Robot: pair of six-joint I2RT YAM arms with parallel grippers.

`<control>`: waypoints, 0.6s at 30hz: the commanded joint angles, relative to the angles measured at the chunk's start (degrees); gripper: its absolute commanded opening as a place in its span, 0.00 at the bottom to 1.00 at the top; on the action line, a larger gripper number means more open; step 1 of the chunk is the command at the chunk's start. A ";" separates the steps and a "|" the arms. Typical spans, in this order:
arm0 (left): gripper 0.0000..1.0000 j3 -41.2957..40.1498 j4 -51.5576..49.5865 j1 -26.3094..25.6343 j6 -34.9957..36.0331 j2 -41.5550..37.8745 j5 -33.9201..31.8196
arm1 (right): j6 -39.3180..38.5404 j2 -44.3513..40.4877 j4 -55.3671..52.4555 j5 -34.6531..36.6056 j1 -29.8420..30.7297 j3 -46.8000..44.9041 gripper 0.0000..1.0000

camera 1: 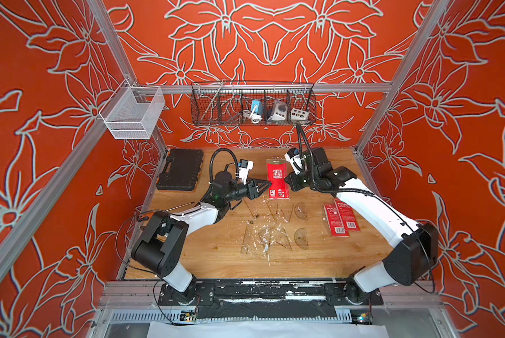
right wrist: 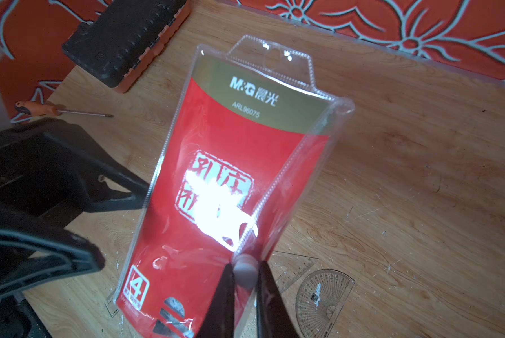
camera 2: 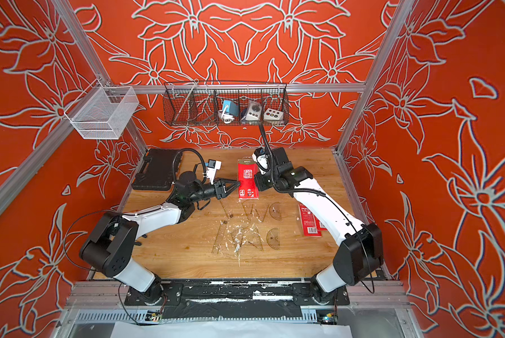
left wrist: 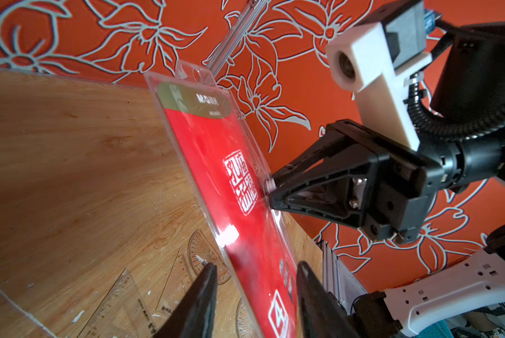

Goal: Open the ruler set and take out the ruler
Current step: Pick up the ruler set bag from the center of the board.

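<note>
The ruler set (camera 1: 277, 178) (camera 2: 247, 178) is a red card in a clear plastic sleeve, held upright above the wooden table near its back middle. My right gripper (camera 1: 288, 183) (right wrist: 245, 275) is shut on one long edge of the sleeve, at a round snap button (right wrist: 245, 270). My left gripper (camera 1: 270, 183) (left wrist: 257, 281) is open at the opposite edge, one finger on each face of the ruler set (left wrist: 230, 175), with a gap showing on one side. The right gripper (left wrist: 270, 190) also shows in the left wrist view. The ruler inside is hidden by the red card.
Clear set squares and protractors (camera 1: 274, 228) lie loose on the table under and in front of the package. Two more red packages (camera 1: 340, 219) lie at the right. A black tool case (camera 1: 181, 172) sits at the back left, with a screwdriver (right wrist: 61, 110) near it.
</note>
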 commanded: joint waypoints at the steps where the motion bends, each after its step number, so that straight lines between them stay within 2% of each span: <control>1: 0.46 2.13 1.61 -0.67 -0.61 1.70 1.09 | -1.19 -1.14 -0.14 -1.91 1.24 -0.85 0.00; 6: 0.44 3.97 0.93 -1.35 -0.60 3.25 2.76 | -1.35 -0.96 0.49 -2.28 2.64 -0.94 0.00; 9: 0.38 3.41 0.63 -1.38 -0.23 3.35 3.13 | -1.87 -1.20 0.37 -2.32 2.81 -0.86 0.00; 17: 0.04 2.40 3.12 -1.36 -1.96 3.32 2.81 | -2.44 -2.01 -1.29 1.29 2.94 -0.51 0.00; 18: 0.01 2.16 4.00 -1.38 -2.53 3.11 2.34 | -2.34 -2.16 -1.72 2.32 2.90 -0.45 0.06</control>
